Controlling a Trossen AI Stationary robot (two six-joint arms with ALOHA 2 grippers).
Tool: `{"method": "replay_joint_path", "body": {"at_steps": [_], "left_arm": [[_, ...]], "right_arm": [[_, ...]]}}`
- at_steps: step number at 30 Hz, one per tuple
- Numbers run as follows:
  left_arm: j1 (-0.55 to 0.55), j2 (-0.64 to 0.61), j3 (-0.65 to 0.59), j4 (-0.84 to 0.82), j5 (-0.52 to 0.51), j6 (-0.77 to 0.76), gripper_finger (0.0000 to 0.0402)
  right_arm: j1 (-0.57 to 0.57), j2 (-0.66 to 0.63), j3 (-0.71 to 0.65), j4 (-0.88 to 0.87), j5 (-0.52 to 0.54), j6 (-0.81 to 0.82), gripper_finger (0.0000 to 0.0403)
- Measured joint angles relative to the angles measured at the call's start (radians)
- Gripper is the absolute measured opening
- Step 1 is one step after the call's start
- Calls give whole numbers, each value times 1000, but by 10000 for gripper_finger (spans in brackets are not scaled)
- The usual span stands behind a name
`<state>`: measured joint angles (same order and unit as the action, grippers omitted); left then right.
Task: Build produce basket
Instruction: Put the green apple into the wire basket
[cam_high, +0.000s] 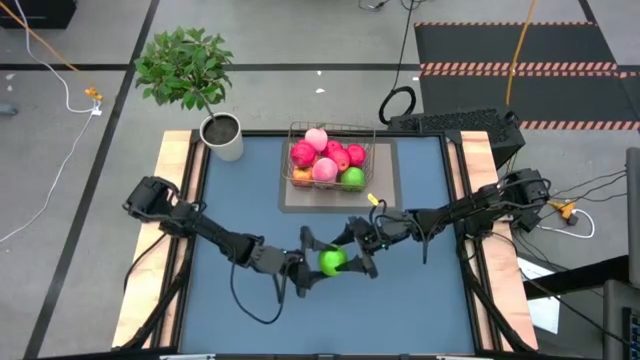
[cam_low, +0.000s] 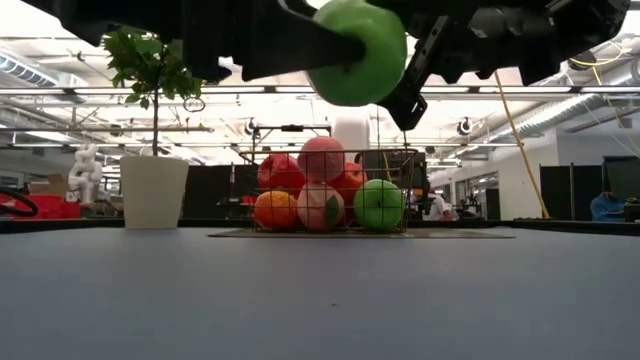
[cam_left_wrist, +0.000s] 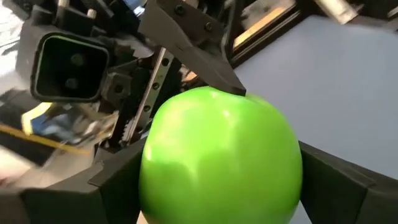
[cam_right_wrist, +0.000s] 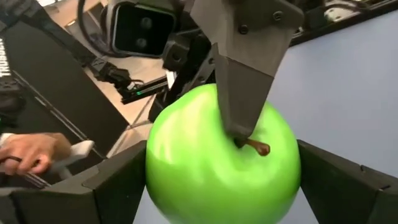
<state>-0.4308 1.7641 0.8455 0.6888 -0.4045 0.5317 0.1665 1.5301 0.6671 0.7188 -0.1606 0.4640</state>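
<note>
Green apple (cam_high: 331, 260) — smooth, glossy, round, with a short brown stem (cam_right_wrist: 257, 147) — held in the air over the blue table (cam_high: 420, 300), in front of the basket. Both grippers meet on it: left gripper (cam_high: 312, 268) grasps it between flat dark fingers (cam_left_wrist: 339, 183), and right gripper (cam_high: 349, 256) likewise clamps it from the opposite side, one finger of the other arm lying across the top by the stem. Basket (cam_high: 294, 176) — thin grey wire, rectangular, open mesh — sits on a grey mat (cam_high: 385, 195) at the table's far middle, holding a heap of round fruit: red, pink, orange, one green (cam_high: 352, 178). White cylindrical pot (cam_high: 222, 136) with a leafy plant stands at the far left corner, well apart.
</note>
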Motion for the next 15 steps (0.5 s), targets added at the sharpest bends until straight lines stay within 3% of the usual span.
{"method": "replay_joint_path", "body": {"at_steps": [4,11,15], "left_arm": [[-7,-21,0,-28,-71,-1,331],[44,-45,4,-100,-57,-85,318],[42,-47,2,-75,-50,-55,336]], "right_arm": [[-4,0,3,-16,-35,-8,357],[3,-21,-1,1,-129,-20,358],[-19,-69,0,-84,-131,-105,358]]}}
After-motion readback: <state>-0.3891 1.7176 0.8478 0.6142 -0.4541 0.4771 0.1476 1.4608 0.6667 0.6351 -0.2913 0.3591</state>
